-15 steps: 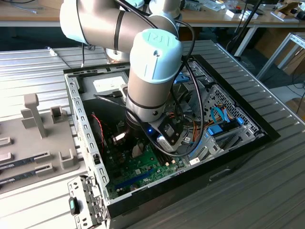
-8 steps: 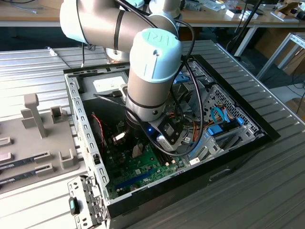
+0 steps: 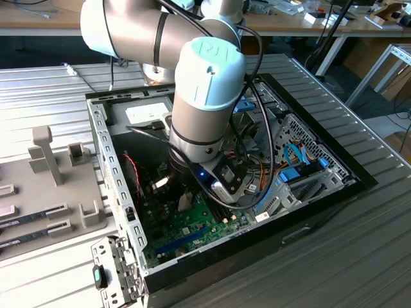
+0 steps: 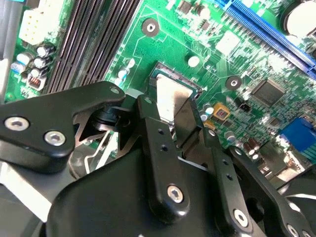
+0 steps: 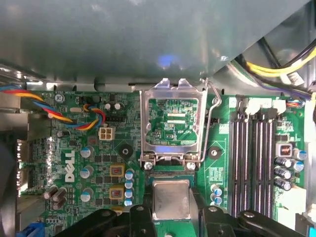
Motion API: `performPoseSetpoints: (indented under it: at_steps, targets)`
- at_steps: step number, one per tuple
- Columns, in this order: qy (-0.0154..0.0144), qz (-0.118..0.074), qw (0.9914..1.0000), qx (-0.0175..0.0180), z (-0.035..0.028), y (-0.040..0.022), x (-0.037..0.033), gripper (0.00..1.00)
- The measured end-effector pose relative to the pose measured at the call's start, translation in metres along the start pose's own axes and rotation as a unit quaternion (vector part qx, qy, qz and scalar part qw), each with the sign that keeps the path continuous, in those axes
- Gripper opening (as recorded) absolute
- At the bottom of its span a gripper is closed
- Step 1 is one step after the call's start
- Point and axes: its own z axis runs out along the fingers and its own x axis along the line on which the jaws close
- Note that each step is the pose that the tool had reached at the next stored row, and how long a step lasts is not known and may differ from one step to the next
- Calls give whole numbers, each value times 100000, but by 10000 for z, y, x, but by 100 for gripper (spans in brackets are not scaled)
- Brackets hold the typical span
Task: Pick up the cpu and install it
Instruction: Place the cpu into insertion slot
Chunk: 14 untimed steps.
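The hand (image 5: 171, 217) is seen lowered inside an open computer case (image 3: 112, 160), just above the green motherboard (image 5: 98, 143). In both wrist views the cpu (image 5: 171, 199), a flat square chip with a silver-grey metal top, is gripped between the two black fingers (image 5: 140, 219) of the hand, one finger pressed against each of two opposite edges. In the second wrist view the cpu (image 4: 172, 98) juts out beyond the fingertips (image 4: 148, 106), and its far edge lies over or against the rim of the socket; whether it is fully seated cannot be told.

Beyond the hand, past the cpu, the socket's metal retention frame (image 5: 171, 123) is seen swung open and standing up, with its wire lever (image 5: 211, 118) raised beside it. The dark memory slots (image 5: 254, 158) are seen to one side of the hand in the first wrist view, and a bundle of coloured wires (image 5: 74, 116) to the other side, near a small white connector (image 5: 104, 134).

In the exterior view the arm (image 3: 205, 96) is bent down into the case, which lies on a ribbed metal worktop (image 3: 359, 244). A grey fixture (image 3: 58, 179) with upright posts is placed on the worktop well away from the hand, toward the exterior view's left. Blue parts (image 3: 289, 176) are seen in the case toward the exterior view's right.
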Motion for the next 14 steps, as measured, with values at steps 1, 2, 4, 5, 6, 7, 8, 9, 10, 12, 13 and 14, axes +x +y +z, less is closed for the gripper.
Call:
performPoseSetpoints:
  at_steps: [1, 2, 4, 5, 6, 7, 8, 9, 10, 12, 13, 14]
  targets:
    - [-7, -2, 100000, -14, -6, 0, 0, 39]
    - [-3, 369, 99999, -42, -3, -8, 11, 39]
    - [5, 768, 99993, -862, 54, -22, 14, 39]
    - [8, 761, 99993, -859, 72, -22, 14, 39]
    - [13, 761, 99993, -850, 81, -23, 15, 39]
    - [16, 758, 99994, -846, 90, -23, 15, 39]
    - [8, 760, 99993, -862, 96, -23, 15, 39]
    - [1, 761, 99993, -872, 99, -22, 15, 39]
    - [-7, 765, 99993, -880, 100, -21, 14, 39]
    - [-1, 764, 99993, -875, 100, -21, 15, 39]
    - [-1, 766, 99993, -876, 100, -21, 15, 39]
    - [-1, 765, 99993, -875, 100, -21, 15, 39]
